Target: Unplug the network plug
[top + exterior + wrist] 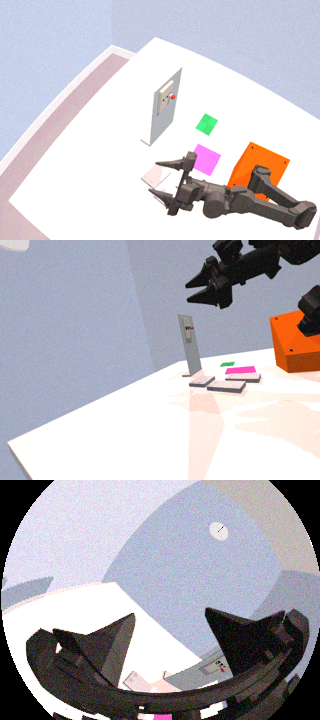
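A grey upright panel (162, 121) (192, 356) (194, 676) stands on the white table (90, 160) (129, 426). It carries a pale socket plate near its top. The plug (172, 96) (192, 328) (222, 670), with a red end, sticks out of the socket plate's right side. A green square (206, 124) (227, 364) and a magenta square (206, 159) (240, 369) are marked on the table right of the panel. My gripper (152, 176) (186, 293) (170, 614) is open and empty. It hangs high above the table, well short of the panel and apart from the plug.
Three flat grey slabs (201, 381) (226, 385) (242, 376) lie on the table in front of the panel, below the gripper. The arm's orange base block (258, 160) (289, 343) stands at the right. A low rim runs past the table's left edge (51, 108).
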{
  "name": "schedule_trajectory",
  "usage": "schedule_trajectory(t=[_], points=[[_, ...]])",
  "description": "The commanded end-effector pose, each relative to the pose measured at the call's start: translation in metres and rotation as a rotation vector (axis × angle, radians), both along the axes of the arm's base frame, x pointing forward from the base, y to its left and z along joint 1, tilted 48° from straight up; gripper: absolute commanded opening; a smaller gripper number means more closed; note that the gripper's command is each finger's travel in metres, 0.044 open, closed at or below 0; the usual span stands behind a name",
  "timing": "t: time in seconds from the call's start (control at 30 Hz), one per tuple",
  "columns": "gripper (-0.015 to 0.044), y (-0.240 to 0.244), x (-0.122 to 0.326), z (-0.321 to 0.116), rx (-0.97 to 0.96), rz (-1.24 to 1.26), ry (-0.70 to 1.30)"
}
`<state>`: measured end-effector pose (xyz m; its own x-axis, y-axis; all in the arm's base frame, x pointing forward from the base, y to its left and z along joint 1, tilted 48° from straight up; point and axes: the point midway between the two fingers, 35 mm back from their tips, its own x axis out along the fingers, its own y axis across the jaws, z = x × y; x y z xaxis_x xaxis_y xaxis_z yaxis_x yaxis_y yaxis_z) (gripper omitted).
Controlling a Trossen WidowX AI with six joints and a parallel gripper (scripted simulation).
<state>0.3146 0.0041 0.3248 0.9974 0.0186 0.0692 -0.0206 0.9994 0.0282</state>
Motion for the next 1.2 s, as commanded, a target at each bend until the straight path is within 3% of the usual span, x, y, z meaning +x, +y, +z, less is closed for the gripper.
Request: schedule_trajectory(t=[0.0,0.3,0.73,1.17], points=[[0.0374,0.0,0.0,0.0,-0.002,-0.001,0.001],[0.0156,-0.024,0.018,-0.037,-0.131,-0.071,0.048],[0.0156,-0.071,0.035,-0.116,-0.334,-0.17,0.168],[0.0156,-0.114,0.02,-0.192,-0.517,-0.243,0.306]])
